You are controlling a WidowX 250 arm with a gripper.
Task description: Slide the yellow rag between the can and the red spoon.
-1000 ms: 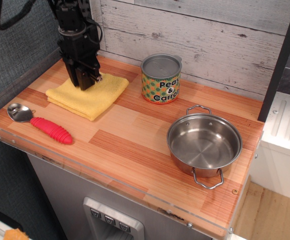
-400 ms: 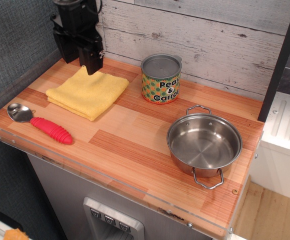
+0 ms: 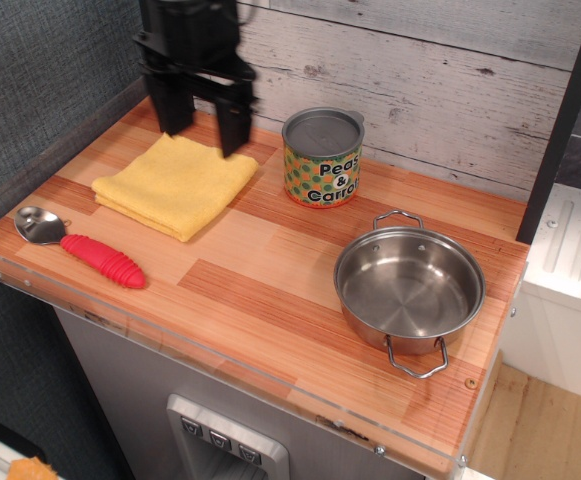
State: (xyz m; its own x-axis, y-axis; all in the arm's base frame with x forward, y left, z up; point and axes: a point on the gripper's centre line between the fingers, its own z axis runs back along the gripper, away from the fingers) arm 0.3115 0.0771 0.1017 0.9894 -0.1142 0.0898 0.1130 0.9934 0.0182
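The yellow rag (image 3: 175, 185) lies folded on the wooden counter at the back left, between the can (image 3: 323, 158) to its right and the red spoon (image 3: 82, 246) in front of it. The can stands upright with its grey lid up. The spoon lies near the front left edge, silver bowl to the left. My gripper (image 3: 202, 132) hangs above the rag's far edge, lifted clear of it. Its two black fingers are spread apart and hold nothing.
A shiny steel pot (image 3: 409, 287) with two wire handles stands at the right front of the counter (image 3: 260, 290). A grey plank wall runs along the back and a dark panel along the left side.
My gripper was pressed down on the rag a second ago. It has since lifted off, moved right and turned, and its fingers now stand open. The rag has not visibly moved.
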